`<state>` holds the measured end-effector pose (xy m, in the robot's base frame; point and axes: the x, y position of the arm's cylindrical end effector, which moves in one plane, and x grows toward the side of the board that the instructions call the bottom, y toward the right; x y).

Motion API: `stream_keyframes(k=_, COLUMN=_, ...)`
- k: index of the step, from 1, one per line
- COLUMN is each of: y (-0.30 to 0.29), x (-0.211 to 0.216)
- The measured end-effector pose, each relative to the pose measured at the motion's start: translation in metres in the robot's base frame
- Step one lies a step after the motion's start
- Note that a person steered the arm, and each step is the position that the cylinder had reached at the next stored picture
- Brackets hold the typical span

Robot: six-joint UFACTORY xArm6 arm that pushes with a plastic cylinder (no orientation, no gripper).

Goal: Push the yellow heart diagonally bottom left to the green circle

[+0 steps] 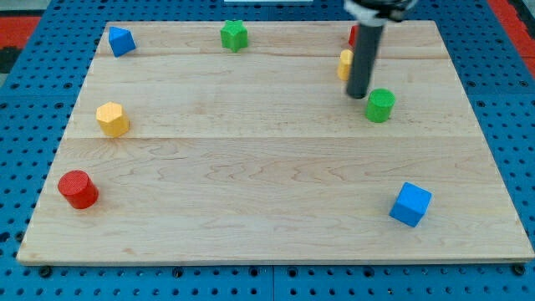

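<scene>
Passing just left of green circle (380, 104), tool tip (358, 95) (bare rod, nothing clamped) hides most of yellow heart (344, 63); risk: nudging circle instead, or red block (353, 35) behind.

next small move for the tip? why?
Probably nudge my tip toward the view's left and up, around the yellow heart. The tip is below the heart and just left of the green circle, with the rod covering part of the heart, so it cannot push from here.

- The dark rod comes down from the view's top, standing nearly upright.
- My tip (358, 94) is moving low over the table's upper right part.
</scene>
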<state>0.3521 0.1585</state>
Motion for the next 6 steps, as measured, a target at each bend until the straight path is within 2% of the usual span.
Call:
stream_keyframes(k=1, y=0.047, x=-0.032)
stream_keyframes(k=2, y=0.002, x=-0.073)
stream_keyframes(k=4, y=-0.143, x=0.032)
stream_keyframes(k=5, y=-0.147, x=0.025)
stream_keyframes(k=6, y=-0.159, x=0.097)
